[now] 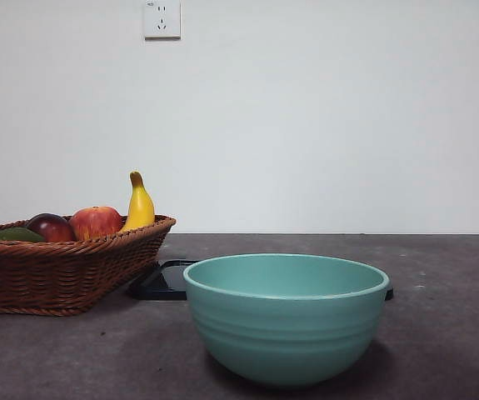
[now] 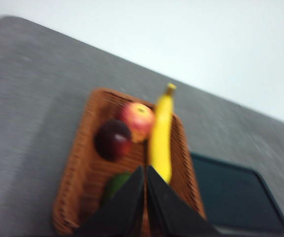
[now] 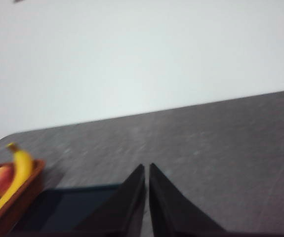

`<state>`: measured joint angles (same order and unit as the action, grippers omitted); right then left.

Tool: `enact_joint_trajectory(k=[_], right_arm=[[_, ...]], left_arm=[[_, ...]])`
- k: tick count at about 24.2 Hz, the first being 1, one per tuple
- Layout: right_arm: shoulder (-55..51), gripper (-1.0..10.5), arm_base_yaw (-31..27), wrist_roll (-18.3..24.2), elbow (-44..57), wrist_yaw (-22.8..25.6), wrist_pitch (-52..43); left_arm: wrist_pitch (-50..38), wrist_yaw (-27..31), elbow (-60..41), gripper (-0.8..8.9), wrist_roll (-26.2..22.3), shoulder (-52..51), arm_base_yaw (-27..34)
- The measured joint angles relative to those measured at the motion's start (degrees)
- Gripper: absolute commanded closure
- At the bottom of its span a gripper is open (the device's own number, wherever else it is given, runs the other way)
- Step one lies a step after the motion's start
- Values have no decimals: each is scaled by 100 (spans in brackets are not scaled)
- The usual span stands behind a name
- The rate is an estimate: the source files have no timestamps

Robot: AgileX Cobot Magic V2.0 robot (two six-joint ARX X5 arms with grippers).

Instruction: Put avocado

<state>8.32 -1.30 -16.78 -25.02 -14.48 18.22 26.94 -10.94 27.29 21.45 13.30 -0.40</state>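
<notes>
One dark grey worktop (image 1: 456,333) carries every item, set before a pale wall bearing one white socket (image 1: 162,18). One woven wicker basket (image 1: 56,275) stands at the left of the front view, and one teal ceramic bowl (image 1: 285,321) stands near the camera, right of the basket and apart from it. One flat black tray (image 1: 162,282) lies just beside the basket and behind the bowl, which hides most of it.

The basket holds four fruits, one of each kind: one yellow banana (image 1: 140,207) leaning stem-up against the far rim; one red apple (image 1: 96,222) just beside the banana; one dark red-purple round fruit (image 1: 51,227) next to the apple; and one avocado (image 1: 12,236), dark green, lying at the end of the row farthest from the banana, its lower part hidden by the basket rim.

Two end effectors appear only in the wrist views. The left end effector (image 2: 145,170) is held short of the basket with its two black jaws pressed together, empty, the avocado ahead of its tips. The right end effector (image 3: 146,168) hangs over bare worktop near the tray, jaws likewise together and empty.
</notes>
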Motion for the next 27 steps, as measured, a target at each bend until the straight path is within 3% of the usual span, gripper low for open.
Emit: enact_joint_trajectory(k=[12,20,27], right_arm=[[1899,940,149,765,-2024,-1453,2326],[2682,940,822,1128,-2944,-1537,3340],[3141,940,1840,1635,-3303,-1537,4214]], left_arm=[[1869,-1340,1779,805,-1320,1261,-11],[2846,-1794,2337,805,-1735,1687,-199],[3355,-1919,2485,805,-1906,1814,-328]])
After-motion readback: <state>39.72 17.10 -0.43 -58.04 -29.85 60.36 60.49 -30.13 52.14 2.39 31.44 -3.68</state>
